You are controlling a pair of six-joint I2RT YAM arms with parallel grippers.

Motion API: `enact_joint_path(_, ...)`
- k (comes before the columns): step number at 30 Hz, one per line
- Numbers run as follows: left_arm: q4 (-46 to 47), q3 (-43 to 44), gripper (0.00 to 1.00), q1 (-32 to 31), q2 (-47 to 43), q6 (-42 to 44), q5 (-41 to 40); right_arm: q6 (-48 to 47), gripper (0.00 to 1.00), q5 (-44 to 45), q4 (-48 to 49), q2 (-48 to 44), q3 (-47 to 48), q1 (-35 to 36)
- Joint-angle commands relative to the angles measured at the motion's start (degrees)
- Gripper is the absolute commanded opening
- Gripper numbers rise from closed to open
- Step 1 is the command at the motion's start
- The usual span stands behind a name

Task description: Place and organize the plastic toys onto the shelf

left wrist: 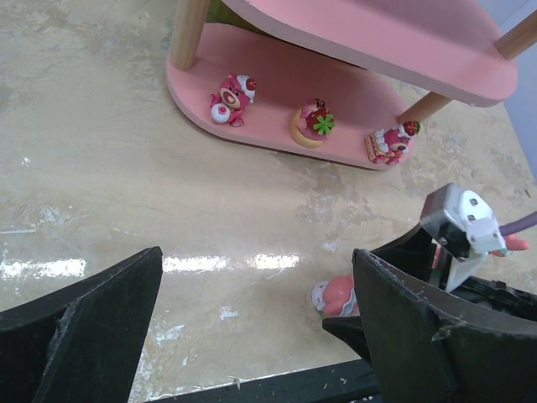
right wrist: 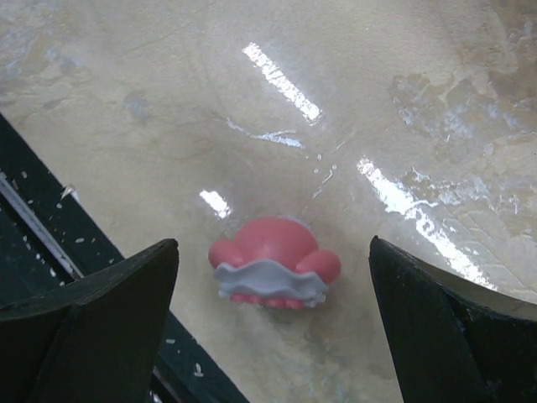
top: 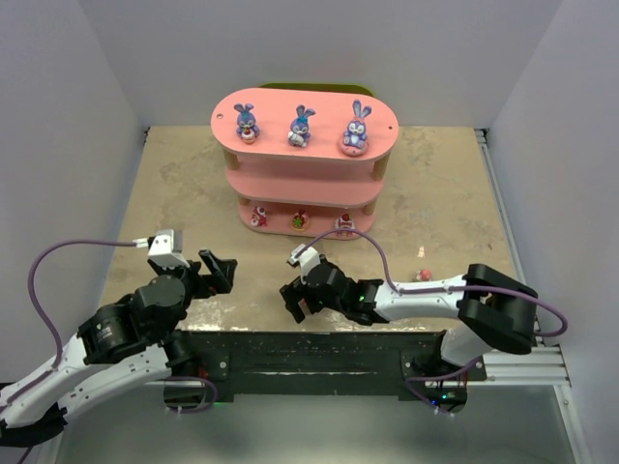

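Observation:
The pink three-tier shelf (top: pixel 280 104) stands at the back of the table. Three purple-blue bunnies (top: pixel 301 127) line its top board. Three small pink and red figures (left wrist: pixel 312 122) sit in a row on its bottom board (left wrist: pixel 268 88). A round pink toy with a white frill (right wrist: pixel 273 267) lies on the table near the front edge. My right gripper (right wrist: pixel 273 245) is open and hangs just above it, one finger on either side, not touching. My left gripper (left wrist: pixel 256 260) is open and empty to the left, and that pink toy (left wrist: pixel 340 294) shows beside its right finger.
Another small pink figure (top: pixel 423 275) lies on the table at the right, beside the right arm. The black mounting rail (top: pixel 309 353) runs along the near edge. White walls close in the table on both sides and behind the shelf.

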Motion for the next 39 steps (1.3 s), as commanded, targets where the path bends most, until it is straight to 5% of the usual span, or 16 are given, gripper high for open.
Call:
enact_joint_path(1,1.59,-0.47,1.00,0.07,-0.02,0.98,-0.48,-0.37,0.99,3.94,1.19,2.87,3.97,0.23)
enact_joint_path(30,3.09,-1.18,1.00,-0.10,-3.36,2.57,1.02,-1.86,0.86,1.83,4.08,5.61,1.43,0.32)
enact_joint_path(37,3.09,-1.09,0.99,-0.10,-3.18,2.39,0.93,0.16,0.51,5.51,3.82,4.20,1.34,0.41)
enact_joint_path(39,3.09,-1.09,0.99,-0.10,-3.27,2.48,0.84,2.09,0.32,7.10,2.51,2.97,1.60,0.32)
